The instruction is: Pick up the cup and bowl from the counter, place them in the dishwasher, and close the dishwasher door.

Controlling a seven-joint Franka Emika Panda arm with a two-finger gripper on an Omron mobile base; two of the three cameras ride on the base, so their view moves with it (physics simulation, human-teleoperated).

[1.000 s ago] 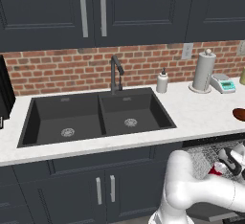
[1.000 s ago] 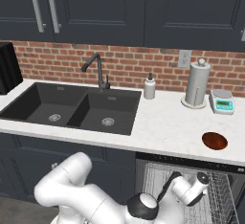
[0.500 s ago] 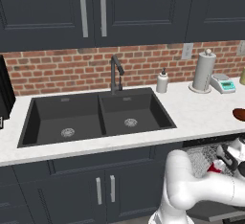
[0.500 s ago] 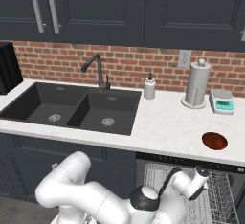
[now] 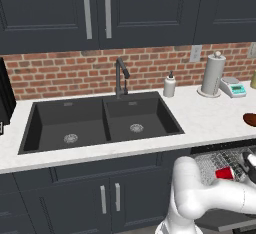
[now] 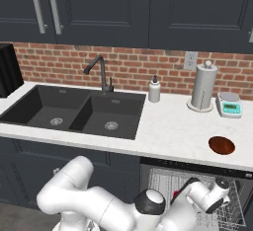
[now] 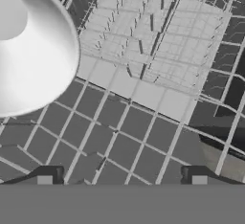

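The cup (image 5: pixel 225 173) now lies in the silver wire rack (image 7: pixel 158 65) of the open dishwasher (image 6: pixel 163 173), on its side as far as I can tell, its white inside gaping toward the hand camera at the rack's near left part. The gripper (image 7: pixel 122 177) hovers just over the rack with its tips spread wide and nothing between them, so the cup looks released and the first drop-off done. That leaves the bowl (image 6: pixel 221 145), sitting empty near the front edge of the counter (image 6: pixel 168 126) toward its right end, directly above the dishwasher and in front of the paper towel roll (image 6: pixel 203 87) and the small scale (image 6: pixel 229 103). My guess is the arm next has to lift clear of the rack and rise to the counter for the bowl. The double sink (image 5: pixel 100 123) holds nothing. The dishwasher door cannot be made out well from here.
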